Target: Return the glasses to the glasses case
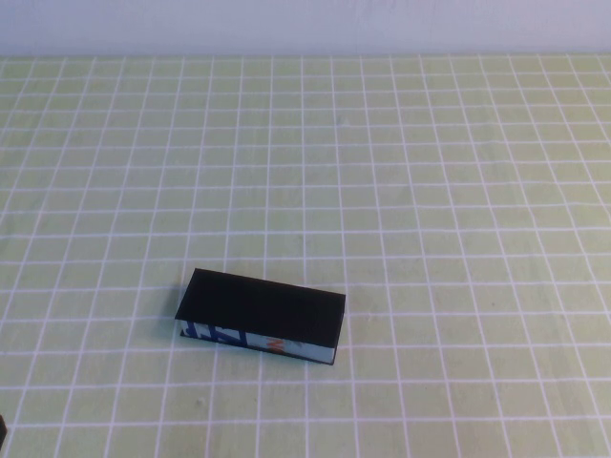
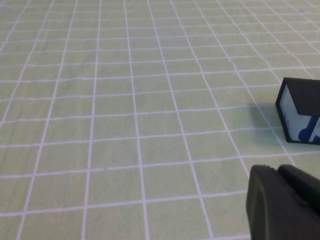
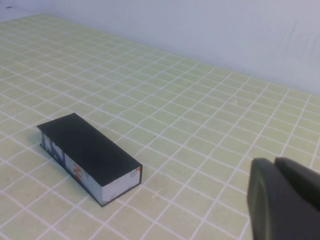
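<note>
The glasses case (image 1: 260,317) lies closed on the surface (image 1: 430,191), a green cloth with a white grid, slightly toward the robot's left of centre and on the near half. Its black lid faces up and is folded flat over the body; the light-blue printed front faces the robot. The case sits at a slight angle to the grid lines.

The glasses are not visible in any view. With the lid shut, they may already be inside the case, but the closed flap hides the interior, so this cannot be confirmed. On that reading the task appears to be at or near its end.

The left gripper (image 2: 285,202) is low over the surface on the robot's left, well apart from the case, whose end panel (image 2: 300,117) shows at the edge of the left wrist view. Its dark fingers are in view, closed together.

The right gripper (image 3: 285,200) is raised on the robot's right, looking across at the case (image 3: 90,157) from well clear of it. Its fingers are together and hold nothing.

Both arms stand off from the case, which suits a parked posture: nothing touches the lid, so it rests under its own weight.
</note>
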